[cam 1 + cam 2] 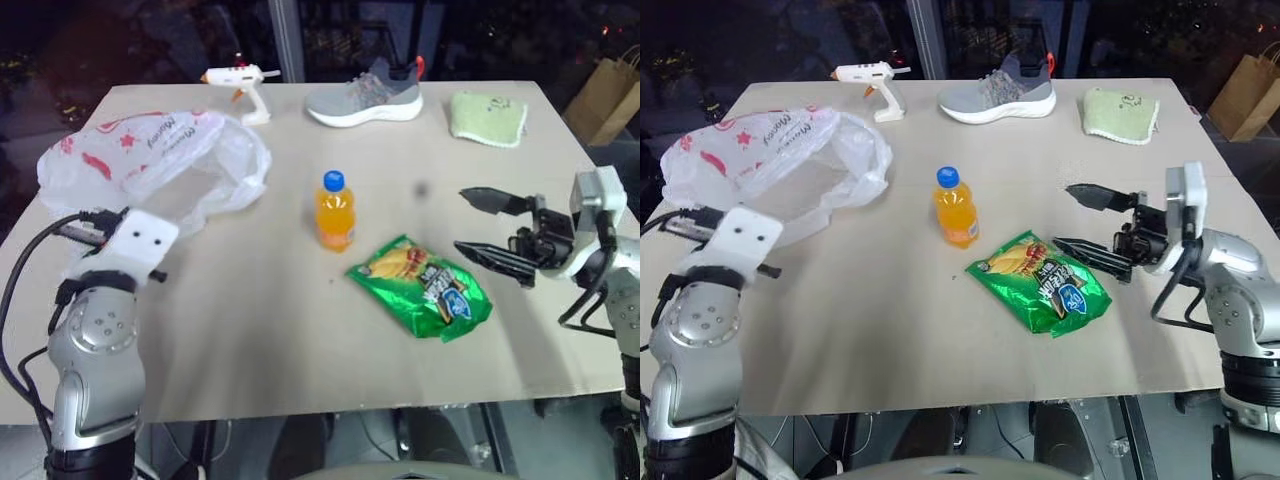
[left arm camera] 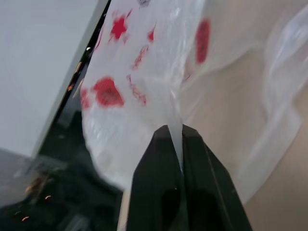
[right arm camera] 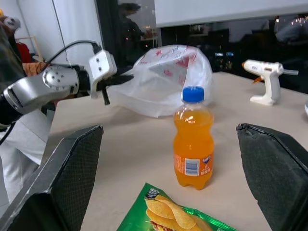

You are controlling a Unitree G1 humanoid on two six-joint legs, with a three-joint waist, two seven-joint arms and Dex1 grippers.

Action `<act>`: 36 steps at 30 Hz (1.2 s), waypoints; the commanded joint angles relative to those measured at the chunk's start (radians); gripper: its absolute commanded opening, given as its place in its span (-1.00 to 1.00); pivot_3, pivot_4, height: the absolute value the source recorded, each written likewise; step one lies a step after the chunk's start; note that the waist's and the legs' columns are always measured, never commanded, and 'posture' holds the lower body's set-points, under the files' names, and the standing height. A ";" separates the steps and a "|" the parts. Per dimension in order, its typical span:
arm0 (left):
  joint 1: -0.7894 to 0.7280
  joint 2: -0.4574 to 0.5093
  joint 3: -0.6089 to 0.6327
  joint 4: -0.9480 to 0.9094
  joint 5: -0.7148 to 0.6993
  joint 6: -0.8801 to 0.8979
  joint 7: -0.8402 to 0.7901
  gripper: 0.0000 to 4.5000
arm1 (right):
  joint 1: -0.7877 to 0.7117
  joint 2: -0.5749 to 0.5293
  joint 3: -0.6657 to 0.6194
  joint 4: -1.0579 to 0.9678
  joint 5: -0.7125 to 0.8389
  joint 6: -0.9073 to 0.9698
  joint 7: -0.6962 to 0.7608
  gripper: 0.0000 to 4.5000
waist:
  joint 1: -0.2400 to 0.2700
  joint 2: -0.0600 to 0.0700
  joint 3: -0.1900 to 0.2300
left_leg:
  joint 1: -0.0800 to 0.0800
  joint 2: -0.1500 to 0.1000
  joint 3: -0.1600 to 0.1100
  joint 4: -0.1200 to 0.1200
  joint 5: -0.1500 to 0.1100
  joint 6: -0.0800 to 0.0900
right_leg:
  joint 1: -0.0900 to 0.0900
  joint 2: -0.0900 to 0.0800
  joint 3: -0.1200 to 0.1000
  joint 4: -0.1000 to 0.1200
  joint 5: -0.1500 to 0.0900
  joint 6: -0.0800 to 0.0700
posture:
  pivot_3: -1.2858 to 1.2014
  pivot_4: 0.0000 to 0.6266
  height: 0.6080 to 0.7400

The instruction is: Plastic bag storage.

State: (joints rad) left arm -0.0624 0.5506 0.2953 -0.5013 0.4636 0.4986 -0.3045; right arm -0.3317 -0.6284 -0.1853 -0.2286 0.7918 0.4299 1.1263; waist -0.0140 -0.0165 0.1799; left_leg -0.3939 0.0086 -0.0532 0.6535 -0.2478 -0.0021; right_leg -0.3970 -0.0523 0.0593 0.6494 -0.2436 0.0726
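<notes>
Beige tabletop (image 1: 300,330): crinkly translucent white red-printed plastic bag (image 1: 150,150), unfolded, is pinched by left gripper (image 2: 176,139); right gripper (image 1: 495,228) is held agape.

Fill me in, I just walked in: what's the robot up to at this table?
It is working on the plastic bag at the table's far left. The left gripper has pinched shut on a fold of the bag's film. The right gripper hangs open and empty near the green snack packet; the orange soda bottle stands untouched.

looks like lab/test room: bare board table (image 1: 300,360), dark glass wall (image 1: 480,40), random test props.
</notes>
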 commanded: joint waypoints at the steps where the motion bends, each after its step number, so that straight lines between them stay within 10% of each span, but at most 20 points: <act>1: -0.099 -0.026 -0.042 -0.058 -0.058 0.068 -0.038 -0.95 | -0.022 0.000 0.030 -0.038 -0.075 -0.018 -0.074 1.00 | 0.001 0.000 0.000 | 0.000 0.000 0.000 0.000 0.000 0.000 | 0.000 0.000 0.000 0.000 0.000 0.000 | 0.03 -0.52 1.00; 8: -0.276 -0.188 -0.088 -0.174 -0.349 0.220 -0.151 -0.95 | -0.138 0.082 0.217 -0.050 -0.238 0.062 -0.274 1.00 | -0.009 -0.001 0.000 | -0.003 -0.001 -0.003 0.003 0.000 0.000 | -0.002 0.000 -0.002 0.004 0.000 0.000 | 0.03 -0.52 1.00; 33: -0.371 -0.023 0.256 -0.167 -1.068 0.546 -0.236 -0.95 | -0.454 0.524 0.435 0.360 -0.537 0.085 -0.516 1.00 | -0.024 -0.001 0.001 | -0.005 -0.001 -0.006 0.003 0.002 -0.004 | -0.007 0.001 -0.003 0.010 -0.001 -0.001 | 0.03 -0.52 1.00; 36: -0.379 -0.022 0.238 -0.162 -1.101 0.544 -0.206 -1.00 | -0.465 0.531 0.417 0.376 -0.547 0.065 -0.521 0.43 | -0.026 -0.001 0.001 | -0.005 -0.002 -0.005 0.003 0.003 -0.005 | -0.007 0.000 -0.003 0.010 -0.001 -0.001 | 0.03 -0.52 1.00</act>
State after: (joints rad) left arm -0.4280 0.5155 0.5371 -0.6502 -0.6066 1.0475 -0.5245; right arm -0.7672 -0.1045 0.2530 0.1669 0.2434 0.5268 0.6035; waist -0.0402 -0.0177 0.1806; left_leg -0.3988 0.0066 -0.0588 0.6565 -0.2449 -0.0072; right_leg -0.4043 -0.0523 0.0564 0.6601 -0.2442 0.0715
